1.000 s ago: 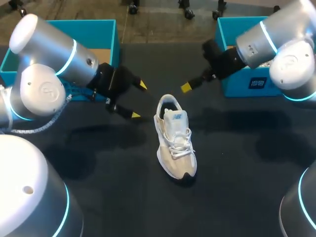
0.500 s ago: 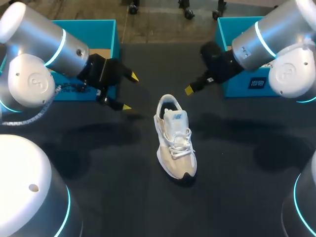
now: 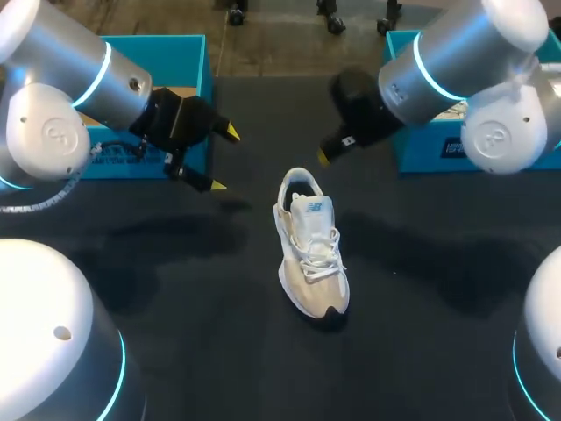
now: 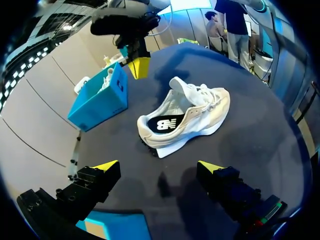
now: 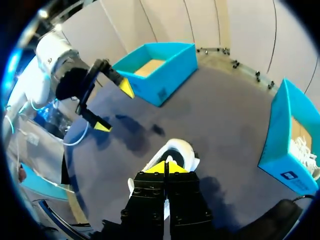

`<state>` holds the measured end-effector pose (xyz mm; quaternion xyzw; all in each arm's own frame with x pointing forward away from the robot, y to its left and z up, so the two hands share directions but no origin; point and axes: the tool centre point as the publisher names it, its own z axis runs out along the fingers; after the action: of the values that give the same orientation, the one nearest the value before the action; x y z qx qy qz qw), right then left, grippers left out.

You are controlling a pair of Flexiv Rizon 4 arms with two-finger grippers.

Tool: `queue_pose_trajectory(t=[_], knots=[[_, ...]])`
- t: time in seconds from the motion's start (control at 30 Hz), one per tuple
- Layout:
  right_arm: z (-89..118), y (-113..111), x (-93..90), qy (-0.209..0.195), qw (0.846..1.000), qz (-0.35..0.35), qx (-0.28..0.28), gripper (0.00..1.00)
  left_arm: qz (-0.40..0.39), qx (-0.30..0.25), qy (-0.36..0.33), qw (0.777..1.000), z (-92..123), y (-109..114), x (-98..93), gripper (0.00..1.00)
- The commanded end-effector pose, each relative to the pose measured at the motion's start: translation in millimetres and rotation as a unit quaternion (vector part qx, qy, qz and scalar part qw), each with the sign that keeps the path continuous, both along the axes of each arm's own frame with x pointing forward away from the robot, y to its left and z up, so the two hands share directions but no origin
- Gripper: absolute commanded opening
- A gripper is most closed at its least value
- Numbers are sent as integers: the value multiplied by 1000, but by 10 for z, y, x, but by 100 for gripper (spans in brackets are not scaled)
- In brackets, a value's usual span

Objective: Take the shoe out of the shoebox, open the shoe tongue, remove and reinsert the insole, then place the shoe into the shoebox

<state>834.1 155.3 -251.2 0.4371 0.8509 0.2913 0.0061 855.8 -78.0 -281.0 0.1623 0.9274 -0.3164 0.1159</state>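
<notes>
left claw [image 3: 222,158] backs off, wide open | right claw [image 3: 323,158] closed, empty — edges toward shoe [image 3: 311,254] heel | tongue step next — i'd guess

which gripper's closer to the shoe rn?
Right. The right gripper, fingers shut, hangs just beyond the heel of the shoe. The left gripper, open, is farther off, out to the robot's left of the heel.

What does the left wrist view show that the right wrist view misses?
Left wrist only: the full side and laces of the white and beige sneaker. Right wrist only: most of the teal cardboard shoebox with a bare brown floor. Both: the sneaker's heel opening, the other teal shoebox holding a white shoe, the open left gripper and the shut right gripper.
</notes>
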Motion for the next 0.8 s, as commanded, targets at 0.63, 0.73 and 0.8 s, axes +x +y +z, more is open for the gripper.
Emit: queue_pose_trajectory(t=[0.63,0.73,0.8], knots=[[-249,-6,6,45,969,-193,-145,0,-13,1,9,1000,-11,-58,37,100],[-279,45,0,52,961,-219,-162,0,-13,1,9,1000,-11,-58,37,100],[-303,73,-8,58,956,-238,-163,0,-13,1,9,1000,-11,-58,37,100]])
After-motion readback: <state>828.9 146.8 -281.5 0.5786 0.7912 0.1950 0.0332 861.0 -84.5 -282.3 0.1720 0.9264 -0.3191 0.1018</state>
